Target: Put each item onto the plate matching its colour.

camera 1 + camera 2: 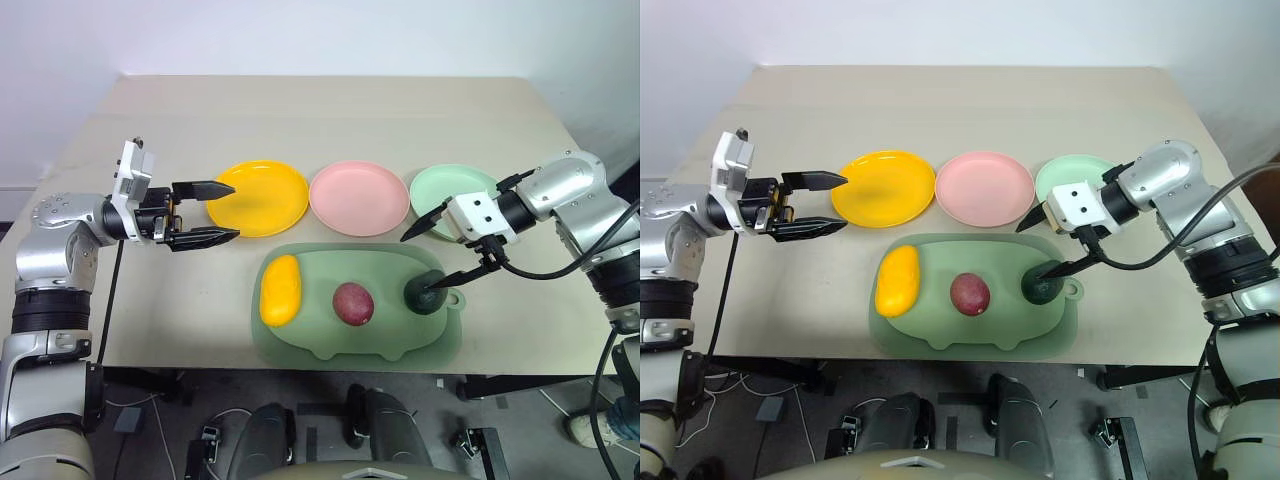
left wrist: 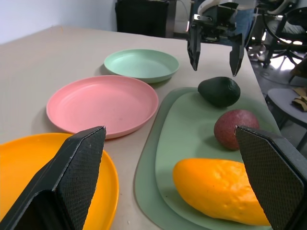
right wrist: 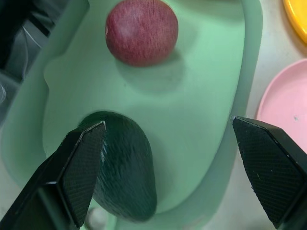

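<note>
Three plates sit in a row across the desk (image 1: 330, 110): the yellow plate (image 1: 258, 198) at nine o'clock, the pink plate (image 1: 359, 197) in the middle, the mint plate (image 1: 447, 190) at three o'clock. All three are bare. Just below them, at six o'clock, lies the green mat (image 1: 330, 335), and all three fruits are on it: the yellow fruit (image 1: 281, 290) at its nine o'clock end, the red-purple fruit (image 1: 353, 304) in the centre, the avocado (image 1: 425, 293) at its three o'clock end. My left gripper (image 1: 220, 212) hangs level beside the yellow plate's nine o'clock rim, fingers (image 2: 79, 163) spread wide, holding nothing. My right gripper (image 1: 440, 250) tilts down over the avocado, fingers (image 3: 81, 165) wide apart, one tip just above the fruit, nothing gripped.
</note>
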`<state>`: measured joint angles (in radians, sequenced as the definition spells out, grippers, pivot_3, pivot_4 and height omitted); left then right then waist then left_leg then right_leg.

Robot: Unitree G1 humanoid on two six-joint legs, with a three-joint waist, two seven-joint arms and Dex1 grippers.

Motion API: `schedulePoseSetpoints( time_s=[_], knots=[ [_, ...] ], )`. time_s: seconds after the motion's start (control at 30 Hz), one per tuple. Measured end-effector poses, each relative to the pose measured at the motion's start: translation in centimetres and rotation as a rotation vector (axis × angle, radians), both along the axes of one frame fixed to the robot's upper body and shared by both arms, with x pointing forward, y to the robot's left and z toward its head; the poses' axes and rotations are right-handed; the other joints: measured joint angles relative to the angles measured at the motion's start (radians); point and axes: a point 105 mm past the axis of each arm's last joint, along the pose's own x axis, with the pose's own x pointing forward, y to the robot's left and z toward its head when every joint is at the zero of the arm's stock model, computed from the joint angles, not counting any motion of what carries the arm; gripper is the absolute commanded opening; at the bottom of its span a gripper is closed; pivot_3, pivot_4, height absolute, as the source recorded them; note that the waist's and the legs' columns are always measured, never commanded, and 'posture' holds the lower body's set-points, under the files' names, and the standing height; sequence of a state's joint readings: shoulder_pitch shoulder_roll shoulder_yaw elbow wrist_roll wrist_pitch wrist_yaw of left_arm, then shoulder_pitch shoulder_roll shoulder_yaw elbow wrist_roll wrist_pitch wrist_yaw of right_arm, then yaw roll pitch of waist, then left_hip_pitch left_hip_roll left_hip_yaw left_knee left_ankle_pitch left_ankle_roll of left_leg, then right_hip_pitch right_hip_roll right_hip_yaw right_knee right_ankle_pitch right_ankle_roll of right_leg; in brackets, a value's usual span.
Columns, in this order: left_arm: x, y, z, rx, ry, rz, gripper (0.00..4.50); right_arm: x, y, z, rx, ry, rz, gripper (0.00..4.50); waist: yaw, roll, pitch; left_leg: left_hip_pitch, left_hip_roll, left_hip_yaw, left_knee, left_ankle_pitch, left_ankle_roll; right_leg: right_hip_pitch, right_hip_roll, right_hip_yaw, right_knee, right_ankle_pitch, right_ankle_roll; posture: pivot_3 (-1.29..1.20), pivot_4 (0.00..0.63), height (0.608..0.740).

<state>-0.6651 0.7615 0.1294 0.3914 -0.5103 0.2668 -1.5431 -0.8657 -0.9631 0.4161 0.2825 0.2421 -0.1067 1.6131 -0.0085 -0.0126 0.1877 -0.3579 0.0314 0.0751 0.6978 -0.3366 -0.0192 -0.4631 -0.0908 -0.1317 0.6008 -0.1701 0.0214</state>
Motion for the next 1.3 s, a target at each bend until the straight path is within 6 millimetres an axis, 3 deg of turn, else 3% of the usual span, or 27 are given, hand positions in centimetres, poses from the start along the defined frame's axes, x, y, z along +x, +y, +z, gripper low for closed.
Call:
schedulePoseSetpoints(
  time_s=[0.5,0.8,1.07,1.3],
  knots=[
    [0.1,0.0,0.3,0.000,-0.008,-0.001,4.50,-0.2,0.5,-0.9,-0.004,-0.023,0.037,4.45,0.000,-0.001,0.000,0.001,0.000,0.000,0.001,0.000,0.000,0.001,0.000,0.000,0.000,0.000,0.000,0.00,0.150,0.740],
    [0.1,0.0,0.3,0.000,-0.006,0.001,4.50,0.8,0.5,1.2,-0.001,-0.032,0.009,4.45,-0.002,0.000,0.000,0.000,0.000,0.000,0.000,0.000,0.000,0.000,0.001,0.000,0.000,0.000,0.000,0.00,0.150,0.740],
    [0.0,0.1,0.0,0.000,0.005,0.005,4.50,-0.7,1.1,1.0,-0.005,0.063,0.054,4.45,-0.001,0.000,0.000,0.000,0.000,0.000,0.001,0.000,0.000,0.000,0.000,0.001,0.000,0.000,0.000,0.00,0.150,0.740],
    [-0.1,0.1,0.0,0.001,0.005,0.004,4.50,-1.2,1.3,1.3,-0.079,0.000,0.162,4.45,-0.002,0.000,0.000,0.000,0.000,0.001,0.000,-0.001,0.001,0.000,0.001,0.001,0.000,0.000,0.000,0.00,0.150,0.740]
  ],
)
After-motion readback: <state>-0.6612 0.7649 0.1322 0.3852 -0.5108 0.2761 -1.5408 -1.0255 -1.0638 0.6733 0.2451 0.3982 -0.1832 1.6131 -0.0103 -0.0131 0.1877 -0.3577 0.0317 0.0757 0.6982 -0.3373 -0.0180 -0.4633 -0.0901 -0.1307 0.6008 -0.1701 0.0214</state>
